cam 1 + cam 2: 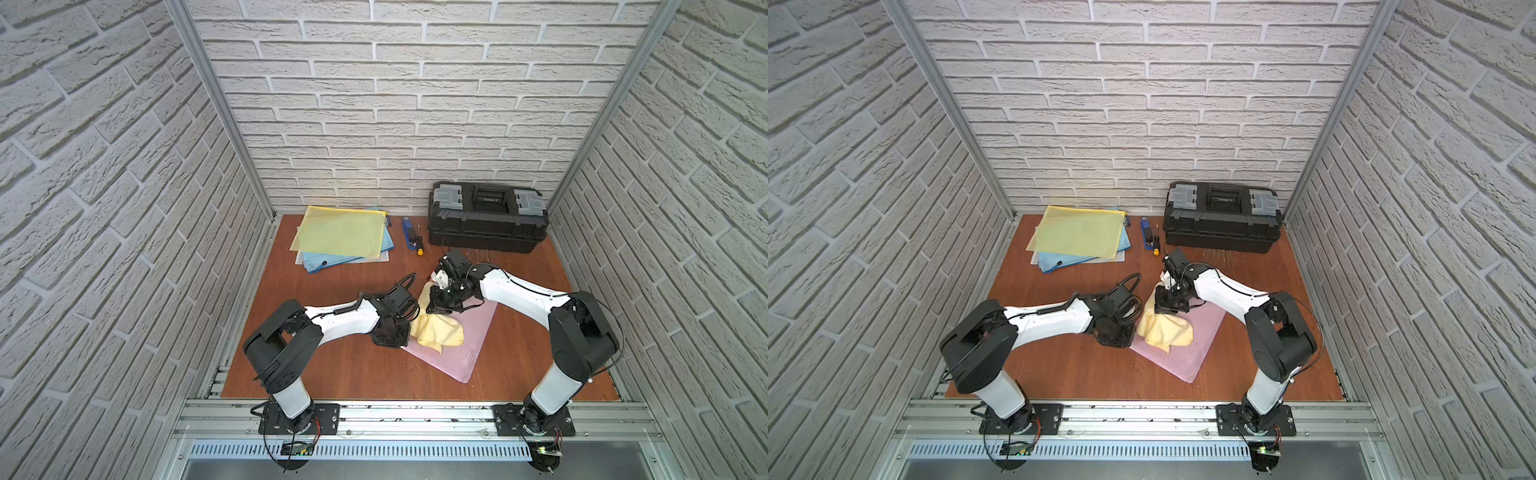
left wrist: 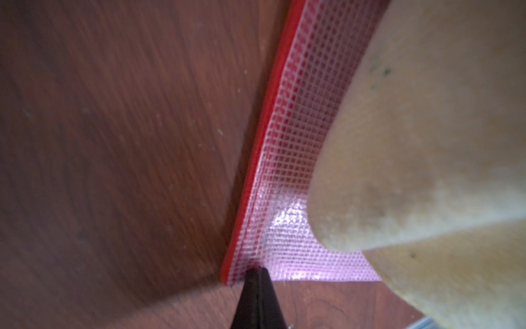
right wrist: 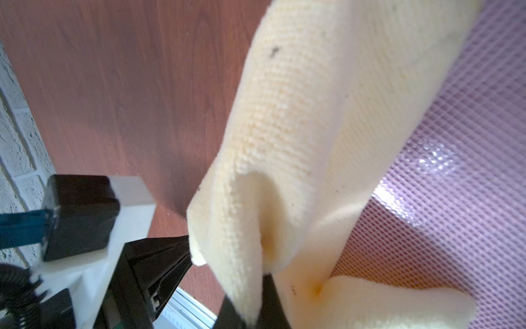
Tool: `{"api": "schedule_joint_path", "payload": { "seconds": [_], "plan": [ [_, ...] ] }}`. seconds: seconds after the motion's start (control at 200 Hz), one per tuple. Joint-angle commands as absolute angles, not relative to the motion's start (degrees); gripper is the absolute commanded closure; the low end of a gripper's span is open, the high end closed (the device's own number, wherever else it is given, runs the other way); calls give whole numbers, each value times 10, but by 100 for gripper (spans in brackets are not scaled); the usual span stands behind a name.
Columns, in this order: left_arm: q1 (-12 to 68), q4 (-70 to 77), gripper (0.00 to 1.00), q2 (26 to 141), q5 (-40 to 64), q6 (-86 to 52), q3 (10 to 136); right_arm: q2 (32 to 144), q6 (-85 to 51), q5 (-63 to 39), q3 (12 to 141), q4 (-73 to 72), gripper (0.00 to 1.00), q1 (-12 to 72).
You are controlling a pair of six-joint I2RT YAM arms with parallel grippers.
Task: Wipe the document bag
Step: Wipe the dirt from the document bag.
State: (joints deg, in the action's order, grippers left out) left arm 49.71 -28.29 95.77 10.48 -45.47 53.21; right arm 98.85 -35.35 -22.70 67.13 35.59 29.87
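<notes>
The pink mesh document bag (image 1: 457, 351) (image 1: 1185, 353) lies flat on the wooden table, right of centre. A pale yellow cloth (image 1: 438, 332) (image 1: 1169, 332) is bunched on its far left part. My right gripper (image 1: 437, 306) (image 3: 256, 299) is shut on the cloth (image 3: 299, 114), which trails down onto the bag (image 3: 469, 171). My left gripper (image 1: 401, 336) (image 2: 257, 270) is shut with nothing between its jaws. Its tips touch the bag's corner (image 2: 284, 171) beside the red zip edge (image 2: 256, 171), close to the cloth (image 2: 427, 142).
A stack of yellow and blue document bags (image 1: 340, 237) lies at the back left. A blue stapler (image 1: 408, 235) and a screwdriver (image 1: 419, 243) lie beside it. A black toolbox (image 1: 486, 216) stands against the back wall at the right.
</notes>
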Motion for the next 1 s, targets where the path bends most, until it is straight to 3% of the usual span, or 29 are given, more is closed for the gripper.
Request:
{"api": "schedule_joint_path", "payload": {
  "seconds": [0.0,0.14,0.235,0.475,0.705,0.835,0.995],
  "plan": [
    [504,-269,100,977,98,-469,519,1008,-374,-263,685,332,98,333],
    [504,-271,100,988,89,-463,522,1059,-388,-271,689,331,98,343],
    [504,-284,100,992,85,-456,526,1082,-372,-221,730,378,98,325],
    [504,-282,100,985,77,-455,516,1129,-332,-171,842,427,98,185],
    [504,-278,100,984,69,-458,519,1249,-303,-136,1008,485,98,89],
    [504,-282,100,986,65,-456,526,1247,-300,-175,1009,484,98,101],
    [504,-283,100,999,61,-449,542,1160,-319,-180,891,463,98,186]
  ]
}}
